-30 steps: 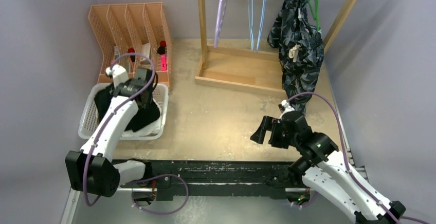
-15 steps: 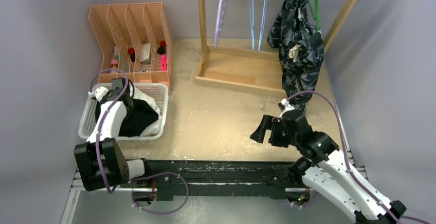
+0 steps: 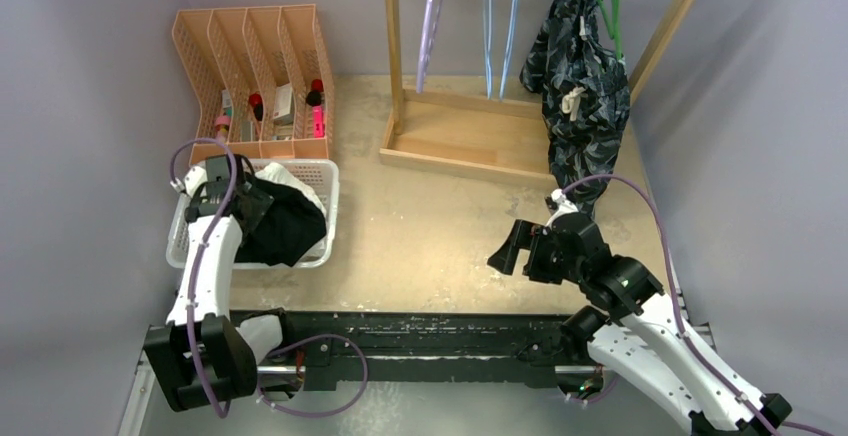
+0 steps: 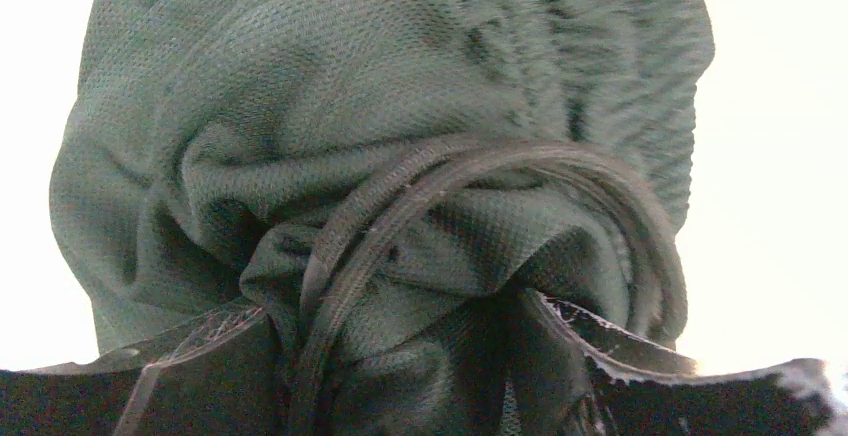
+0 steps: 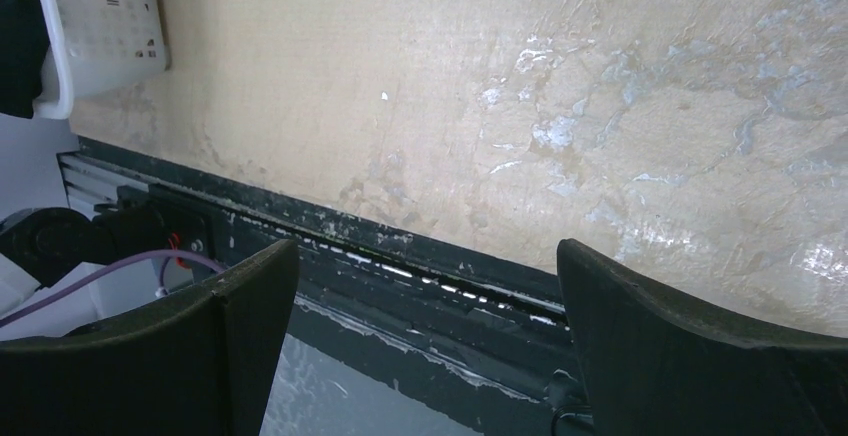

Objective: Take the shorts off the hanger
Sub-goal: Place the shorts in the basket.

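Observation:
The dark blue patterned shorts hang from a green hanger on the wooden rack, back right. The black shorts lie heaped in the white basket. A bit of white fabric shows beside them. Tan shorts are hidden. My left gripper is down in the basket. In the left wrist view its jaws stand wide apart, with bunched black fabric and its drawstring bulging between them. My right gripper hangs open and empty above the table.
A purple hanger and two blue ones hang bare on the rack. An orange file organizer stands behind the basket. The basket's corner shows in the right wrist view. The black base rail runs along the near edge.
My left arm has lowered into the basket. The basket has slid a little right. The right arm is still.

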You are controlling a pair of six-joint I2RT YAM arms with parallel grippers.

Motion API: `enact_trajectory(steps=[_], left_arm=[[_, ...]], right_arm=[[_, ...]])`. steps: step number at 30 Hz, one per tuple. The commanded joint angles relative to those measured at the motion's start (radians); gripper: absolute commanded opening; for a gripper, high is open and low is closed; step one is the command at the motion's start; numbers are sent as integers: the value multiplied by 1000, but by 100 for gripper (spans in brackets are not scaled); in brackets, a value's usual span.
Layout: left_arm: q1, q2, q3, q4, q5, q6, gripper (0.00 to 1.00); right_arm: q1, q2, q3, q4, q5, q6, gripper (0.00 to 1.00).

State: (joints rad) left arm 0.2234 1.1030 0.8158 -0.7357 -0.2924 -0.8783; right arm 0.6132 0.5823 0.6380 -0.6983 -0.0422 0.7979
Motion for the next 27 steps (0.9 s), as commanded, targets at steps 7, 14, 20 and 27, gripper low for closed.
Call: enact_trajectory(steps=[7,14,20,27], left_arm=[[-6,-152,224,-173,-7,5,72],[-7,-147,302,-112,171,48,65],[-7,-113,138,-74,332,19,42],[-5,5,-151,69,233,-91,34]], right_arm=[[2,15,64,38,11,20,99],[2,9,135,-50,37,-14,99],[2,-61,118,-5,82,-14,99],[2,-82,125,-38,92,18,99]])
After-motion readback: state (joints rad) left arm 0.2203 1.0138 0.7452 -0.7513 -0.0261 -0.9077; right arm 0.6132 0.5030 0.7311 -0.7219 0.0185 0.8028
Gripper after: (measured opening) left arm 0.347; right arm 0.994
